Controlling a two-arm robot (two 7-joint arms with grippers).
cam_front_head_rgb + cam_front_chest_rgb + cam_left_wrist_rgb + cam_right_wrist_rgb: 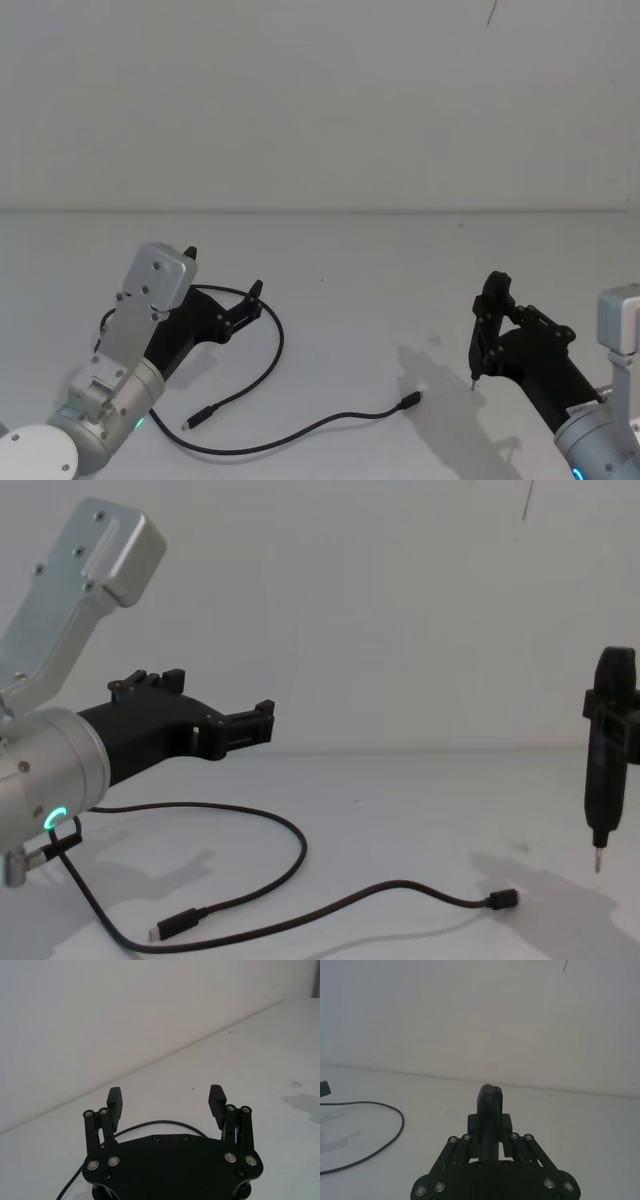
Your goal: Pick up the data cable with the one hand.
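The cable is not picked up yet. The data cable (pixel 280 335) lies slack on the white table (pixel 400 280) across the lower middle of the head view. One wide loop curls at lower left, and from it a long tail runs out to the right. One plug (pixel 197 420) rests near the bottom left, and the other plug (pixel 410 400) lies toward the centre right.

The left gripper (pixel 166 1097) hangs in the air at the left of the frame, over the top of that loop, with its fingers spread wide and nothing between them. In the chest view it is clearly off the table, and the cable passes beneath it. The green ring light (pixel 55 818) glows on the arm behind it.

The right gripper (pixel 490 320) sits at the right edge, well apart from the cable. Its fingers are pressed together on a slim black pen-like tool (pixel 605 750), tip pointing down.

By my reading, the whole grasp is left to do — lowering onto a strand, closing and lifting.

No brand or writing can be read — a small label (pixel 580 408) on the right arm is too small to make out.
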